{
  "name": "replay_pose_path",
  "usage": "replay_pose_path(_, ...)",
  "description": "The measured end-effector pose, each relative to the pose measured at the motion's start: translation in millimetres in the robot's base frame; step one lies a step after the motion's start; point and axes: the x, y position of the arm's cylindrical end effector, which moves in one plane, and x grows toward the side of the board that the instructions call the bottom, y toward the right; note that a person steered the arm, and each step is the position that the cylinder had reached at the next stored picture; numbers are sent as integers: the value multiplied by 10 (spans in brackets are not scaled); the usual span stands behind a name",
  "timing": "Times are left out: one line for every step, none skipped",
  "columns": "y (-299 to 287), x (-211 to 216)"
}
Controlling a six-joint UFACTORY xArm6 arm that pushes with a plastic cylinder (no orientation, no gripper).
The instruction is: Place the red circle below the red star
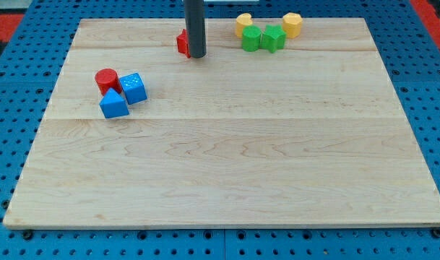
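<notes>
The red circle [106, 79] is a short red cylinder at the board's upper left, touching a blue cube [134, 88] and a blue triangular block [113, 105]. The red star [182, 42] lies near the top edge, mostly hidden behind my rod; only its left side shows. My tip [197, 55] rests on the board right against the star's right side, far to the right of and above the red circle.
Two yellow blocks [243, 24] [292, 24] and two green blocks [251, 38] [273, 38] cluster at the top right of the wooden board [227, 166]. A blue pegboard surrounds the board.
</notes>
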Motion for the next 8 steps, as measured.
replay_pose_path(-27, -169)
replay_pose_path(-121, 55)
replay_pose_path(-378, -90)
replay_pose_path(-341, -399)
replay_pose_path(-493, -105)
replay_pose_path(-1771, 2)
replay_pose_path(-2126, 420)
replay_pose_path(-2070, 917)
